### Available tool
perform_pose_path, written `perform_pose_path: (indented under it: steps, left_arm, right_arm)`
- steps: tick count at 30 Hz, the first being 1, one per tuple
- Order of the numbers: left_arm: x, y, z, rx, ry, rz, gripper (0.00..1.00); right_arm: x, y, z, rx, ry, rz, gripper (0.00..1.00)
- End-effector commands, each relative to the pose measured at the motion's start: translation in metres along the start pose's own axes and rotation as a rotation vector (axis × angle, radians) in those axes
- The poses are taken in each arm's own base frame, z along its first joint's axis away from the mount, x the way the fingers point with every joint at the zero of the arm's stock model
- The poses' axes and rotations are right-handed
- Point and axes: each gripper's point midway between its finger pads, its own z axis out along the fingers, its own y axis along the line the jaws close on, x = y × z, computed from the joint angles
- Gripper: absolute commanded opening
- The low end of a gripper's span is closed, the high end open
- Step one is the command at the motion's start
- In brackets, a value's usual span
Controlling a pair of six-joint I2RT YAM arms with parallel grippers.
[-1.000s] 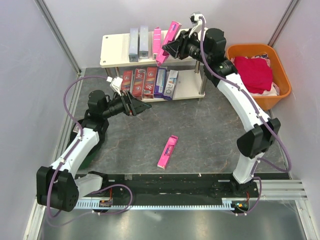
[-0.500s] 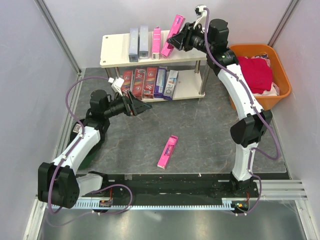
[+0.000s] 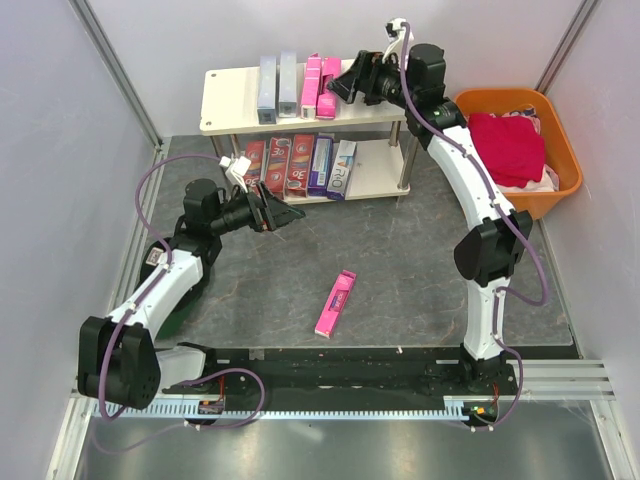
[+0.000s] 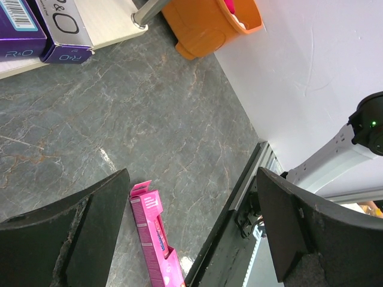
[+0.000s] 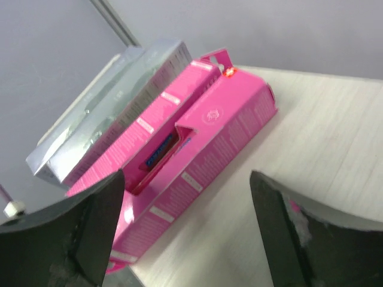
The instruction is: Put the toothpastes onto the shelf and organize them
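A two-tier shelf (image 3: 225,100) stands at the back of the worktop (image 3: 420,260). Its top board holds two silver-grey cartons (image 3: 277,86) and two pink cartons (image 3: 320,86) side by side, and red, purple and white cartons line the lower board. The right tool (image 3: 342,84) hovers beside the pink pair, jaws wide and empty. The left tool (image 3: 280,215), also wide and empty, hangs near the lower board. A third pink carton (image 3: 335,303) lies on the worktop.

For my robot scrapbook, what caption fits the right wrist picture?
Open right claw facing two pink toothpaste boxes lying beside silver ones on the cream shelf.
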Motion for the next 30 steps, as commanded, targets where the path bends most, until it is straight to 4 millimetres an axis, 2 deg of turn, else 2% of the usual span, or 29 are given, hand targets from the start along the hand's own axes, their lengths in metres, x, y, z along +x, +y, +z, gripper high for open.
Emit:
perform_pose_path:
  steps: [1, 5, 9, 10, 12, 13, 14, 15, 16, 18, 19, 21, 22, 23, 25, 26, 28, 29, 30]
  left_arm:
    - [-0.003, 0.002, 0.001, 0.010, -0.010, 0.039, 0.93]
    - [-0.001, 0.001, 0.001, 0.015, -0.009, 0.034, 0.93]
    - [0.000, 0.001, 0.000, 0.015, -0.009, 0.030, 0.93]
    - [0.001, 0.001, 0.000, 0.016, -0.007, 0.030, 0.93]
    - [0.000, 0.000, -0.001, 0.014, -0.013, 0.040, 0.93]
    - [-0.001, 0.001, -0.002, 0.010, -0.015, 0.043, 0.93]
    - [-0.001, 0.002, -0.001, 0.000, -0.017, 0.043, 0.93]
    - [-0.001, 0.004, -0.002, -0.011, -0.016, 0.046, 0.93]
    - [-0.002, 0.004, -0.002, -0.012, -0.014, 0.051, 0.93]
    - [0.001, 0.007, -0.002, -0.027, -0.006, 0.056, 0.93]
    - [0.001, 0.009, -0.001, -0.039, -0.006, 0.060, 0.93]
    - [0.004, 0.015, 0.001, -0.085, 0.000, 0.087, 0.93]
    - [0.008, 0.016, 0.002, -0.109, 0.015, 0.087, 0.93]
    - [0.011, 0.018, 0.005, -0.139, 0.021, 0.103, 0.93]
    - [0.017, 0.020, 0.008, -0.177, 0.047, 0.135, 0.93]
    - [0.021, 0.020, 0.013, -0.193, 0.054, 0.152, 0.93]
    - [0.032, 0.023, 0.015, -0.226, 0.096, 0.161, 0.93]
    - [0.040, 0.025, 0.020, -0.249, 0.114, 0.171, 0.93]
    - [0.042, 0.025, 0.023, -0.260, 0.123, 0.191, 0.93]
  right_arm:
    - [-0.017, 0.004, -0.013, 0.050, -0.046, -0.043, 0.97]
    - [-0.019, -0.004, -0.013, 0.090, -0.061, -0.039, 0.98]
    - [-0.014, 0.000, -0.007, 0.050, -0.059, -0.006, 0.98]
    - [-0.019, 0.004, -0.009, 0.038, -0.074, -0.008, 0.98]
    - [-0.015, 0.004, -0.012, 0.038, -0.073, 0.006, 0.98]
    - [-0.031, 0.018, -0.021, 0.013, -0.124, -0.014, 0.98]
    - [-0.022, 0.011, -0.023, 0.031, -0.114, -0.004, 0.98]
    - [-0.024, 0.015, -0.027, 0.034, -0.129, -0.008, 0.98]
    - [-0.039, 0.026, -0.040, 0.026, -0.167, -0.026, 0.98]
    - [-0.036, 0.027, -0.049, 0.040, -0.170, -0.023, 0.98]
    - [-0.047, 0.038, -0.061, 0.034, -0.195, -0.034, 0.98]
    - [-0.039, 0.038, -0.070, 0.047, -0.186, -0.027, 0.98]
    - [-0.047, 0.048, -0.082, 0.043, -0.206, -0.037, 0.98]
    - [-0.035, 0.043, -0.086, 0.062, -0.186, -0.022, 0.98]
    - [-0.045, 0.055, -0.104, 0.054, -0.231, -0.036, 0.98]
    - [-0.030, 0.049, -0.106, 0.070, -0.207, -0.019, 0.98]
    - [-0.033, 0.059, -0.123, 0.063, -0.235, -0.016, 0.98]
    - [-0.018, 0.052, -0.125, 0.082, -0.209, 0.000, 0.98]
    - [-0.012, 0.051, -0.129, 0.091, -0.203, 0.007, 0.98]
